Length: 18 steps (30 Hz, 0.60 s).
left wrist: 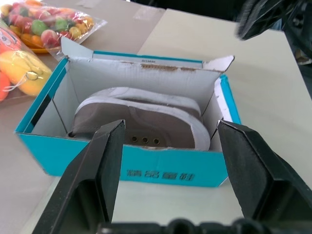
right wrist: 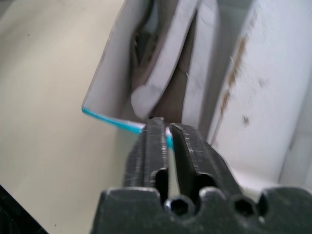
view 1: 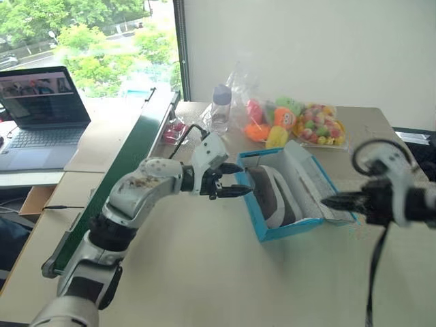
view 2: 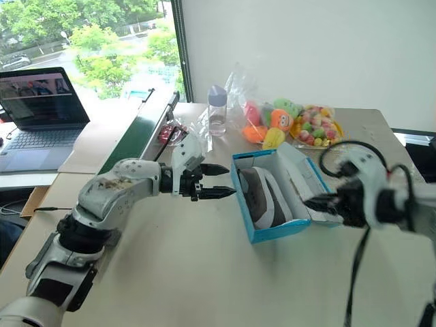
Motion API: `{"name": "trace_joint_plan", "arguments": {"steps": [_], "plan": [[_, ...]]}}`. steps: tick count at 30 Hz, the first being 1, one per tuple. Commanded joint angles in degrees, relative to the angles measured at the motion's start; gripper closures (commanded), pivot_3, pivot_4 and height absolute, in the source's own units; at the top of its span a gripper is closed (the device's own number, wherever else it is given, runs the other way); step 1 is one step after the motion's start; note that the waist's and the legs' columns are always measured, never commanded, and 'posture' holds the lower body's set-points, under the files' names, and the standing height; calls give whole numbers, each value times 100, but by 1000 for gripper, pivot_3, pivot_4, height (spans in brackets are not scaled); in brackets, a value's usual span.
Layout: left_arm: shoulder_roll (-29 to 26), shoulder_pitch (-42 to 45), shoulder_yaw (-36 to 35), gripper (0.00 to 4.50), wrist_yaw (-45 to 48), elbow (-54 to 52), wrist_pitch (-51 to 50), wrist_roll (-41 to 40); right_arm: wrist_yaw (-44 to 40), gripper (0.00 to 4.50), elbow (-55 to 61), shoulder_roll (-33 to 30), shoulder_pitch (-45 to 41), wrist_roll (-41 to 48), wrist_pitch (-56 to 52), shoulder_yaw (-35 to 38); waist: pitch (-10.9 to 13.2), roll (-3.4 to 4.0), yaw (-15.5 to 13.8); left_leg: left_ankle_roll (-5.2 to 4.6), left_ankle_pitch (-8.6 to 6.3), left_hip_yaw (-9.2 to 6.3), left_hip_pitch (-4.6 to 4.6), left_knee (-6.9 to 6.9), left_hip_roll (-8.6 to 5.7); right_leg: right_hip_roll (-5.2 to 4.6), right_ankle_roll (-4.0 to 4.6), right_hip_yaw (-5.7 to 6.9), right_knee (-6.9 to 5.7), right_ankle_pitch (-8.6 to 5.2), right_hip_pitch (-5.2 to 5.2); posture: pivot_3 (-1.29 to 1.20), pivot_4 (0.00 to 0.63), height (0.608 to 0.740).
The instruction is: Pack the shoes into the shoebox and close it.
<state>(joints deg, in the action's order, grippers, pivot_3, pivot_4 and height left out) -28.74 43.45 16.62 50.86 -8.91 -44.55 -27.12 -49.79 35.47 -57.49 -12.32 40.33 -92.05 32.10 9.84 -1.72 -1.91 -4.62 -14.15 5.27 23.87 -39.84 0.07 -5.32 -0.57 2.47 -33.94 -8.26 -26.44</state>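
The bright blue shoebox (view 1: 286, 230) stands open on the table, its lid (view 1: 310, 180) hinged back on the right side with the white inside facing up. The grey shoes (view 1: 272, 194) lie on their sides inside it, pale soles showing (left wrist: 146, 119). My left gripper (view 1: 244, 180) hovers open just left of the box, pointing at it, with nothing between its fingers (left wrist: 102, 161). At the box's right side, by the lid's near corner, my right gripper (view 1: 325, 201) is shut and holds nothing; its tips sit close above the box's blue edge (right wrist: 105, 116).
A clear bottle (view 1: 221, 107) and bags of colourful toy fruit (view 1: 300, 122) lie behind the box. A long dark green board (view 1: 129, 157) runs along the table's left edge, with a laptop (view 1: 41, 109) beyond it. Bare tabletop (view 1: 204, 272) lies in front.
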Motion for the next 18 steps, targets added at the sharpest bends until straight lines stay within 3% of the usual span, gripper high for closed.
{"name": "trace_joint_plan", "arguments": {"steps": [1,3,7,12,18], "plan": [[-33,326,-103,604,237,200,111,75,200,4500,485,201,803,393,-45,866,0,-1,-5,0,0,-2,-4,-3,0,0,-2,0,0,-2,6,0,150,740],[-73,451,-98,19,348,314,140,118,354,4500,586,460,1165,422,-45,1087,1,-1,-9,0,0,-3,-12,-5,1,1,-1,-1,-2,-4,14,0,150,740],[-286,789,-108,19,677,327,244,215,532,4500,610,1476,1816,323,974,1210,1,-3,-3,2,1,-3,-13,-12,1,5,9,-7,-7,-11,13,0,150,740],[-635,1118,-117,19,937,146,215,354,943,4500,9,2312,2427,-181,2232,659,0,9,9,2,1,-6,-12,-9,-1,6,15,-10,-4,-17,12,0,150,740],[-735,1340,-274,19,912,-188,-197,228,1135,4500,-1253,2882,2547,-712,3722,169,0,10,57,-1,-1,-4,-11,-9,-6,2,20,-13,-4,-21,12,0,150,740]]}}
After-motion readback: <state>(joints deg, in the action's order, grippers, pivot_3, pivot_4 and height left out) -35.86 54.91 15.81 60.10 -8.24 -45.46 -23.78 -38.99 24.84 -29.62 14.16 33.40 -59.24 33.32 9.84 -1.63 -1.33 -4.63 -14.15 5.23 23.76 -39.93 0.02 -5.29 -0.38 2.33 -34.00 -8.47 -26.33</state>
